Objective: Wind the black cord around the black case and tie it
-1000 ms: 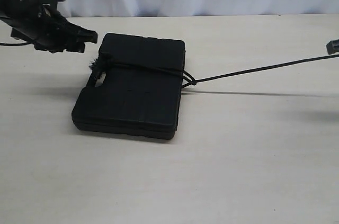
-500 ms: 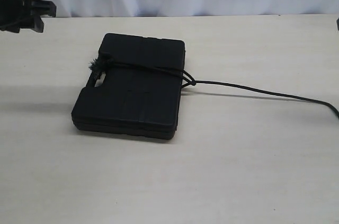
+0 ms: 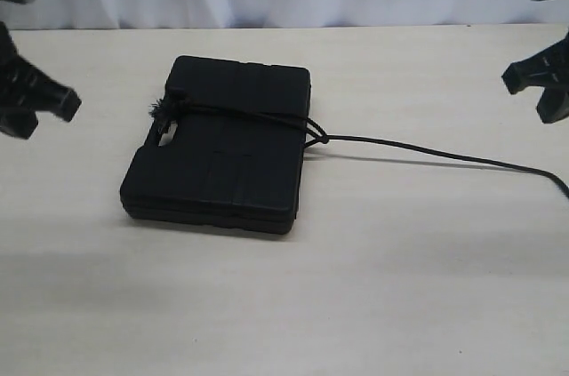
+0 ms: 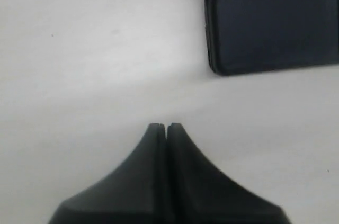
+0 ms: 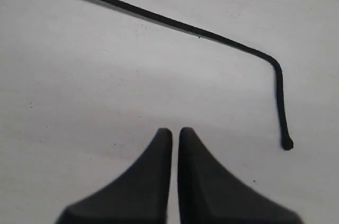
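no readable text, no label or brand on the black case (image 3: 218, 163), none on the table (image 3: 409, 287)

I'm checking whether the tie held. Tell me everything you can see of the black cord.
The black cord is thin and string-like. It crosses the top of the black case near the handle cutout, with a frayed tuft at the left edge and a knot at the right. From there a long tail lies slack on the table, running right; its end bends. Nothing grips it.
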Robot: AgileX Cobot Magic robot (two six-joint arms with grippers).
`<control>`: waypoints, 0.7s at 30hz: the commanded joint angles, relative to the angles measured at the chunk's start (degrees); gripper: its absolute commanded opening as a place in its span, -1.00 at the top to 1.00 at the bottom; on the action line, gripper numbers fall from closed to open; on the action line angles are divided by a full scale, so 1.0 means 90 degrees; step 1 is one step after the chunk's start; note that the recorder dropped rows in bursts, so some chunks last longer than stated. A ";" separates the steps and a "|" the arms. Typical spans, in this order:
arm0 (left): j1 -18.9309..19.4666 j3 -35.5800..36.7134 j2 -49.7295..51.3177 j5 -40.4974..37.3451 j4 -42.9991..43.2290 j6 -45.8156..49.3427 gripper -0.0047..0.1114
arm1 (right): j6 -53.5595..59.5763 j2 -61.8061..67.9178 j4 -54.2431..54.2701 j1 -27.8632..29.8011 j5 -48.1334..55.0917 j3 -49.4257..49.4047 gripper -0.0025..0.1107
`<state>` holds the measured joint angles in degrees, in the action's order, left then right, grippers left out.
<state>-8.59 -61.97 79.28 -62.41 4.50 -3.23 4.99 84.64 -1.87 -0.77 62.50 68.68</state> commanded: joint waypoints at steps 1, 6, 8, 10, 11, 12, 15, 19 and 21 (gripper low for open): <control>-0.0157 0.1158 -0.1371 0.0637 -0.0121 -0.0113 0.92 | -0.0142 -0.1225 -0.0063 -0.0021 -0.0984 -0.0859 0.88; -0.0157 0.2321 -0.3591 0.2272 -0.0554 -0.0099 0.92 | 0.0147 -0.3184 -0.0050 -0.0420 -0.3030 -0.2386 0.88; -0.0157 0.2648 -0.4442 0.3271 -0.0782 -0.0099 0.92 | 0.0260 -0.3970 0.0009 -0.0714 -0.4016 -0.2988 0.88; -0.0157 0.3009 -0.5206 0.4261 -0.0754 -0.0099 0.92 | 0.0260 -0.4720 0.0009 -0.0971 -0.4952 -0.3650 0.88; -0.0157 0.3236 -0.5491 0.4763 -0.0749 -0.0099 0.92 | 0.0260 -0.4953 0.0009 -0.1043 -0.5354 -0.3924 0.88; -0.0157 0.3470 -0.5701 0.5219 -0.0731 -0.0099 0.92 | 0.0260 -0.5219 -0.0018 -0.1108 -0.5862 -0.4262 0.88; -0.0157 0.3920 -0.6053 0.5944 -0.0731 -0.0099 0.92 | 0.0248 -0.5822 -0.0039 -0.1121 -0.6657 -0.5064 0.88; -0.0157 0.3953 -0.6243 0.5811 -0.0731 -0.0099 0.92 | 0.0248 -0.6410 -0.0039 -0.1121 -0.6597 -0.5674 0.88; -0.0157 0.3953 -0.6256 0.5811 -0.0731 -0.0099 0.92 | 0.0233 -0.6608 -0.0039 -0.1121 -0.6597 -0.5828 0.88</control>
<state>-9.52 -26.74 23.59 -11.44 -1.62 -3.83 6.82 27.74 -1.78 -10.78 4.61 18.39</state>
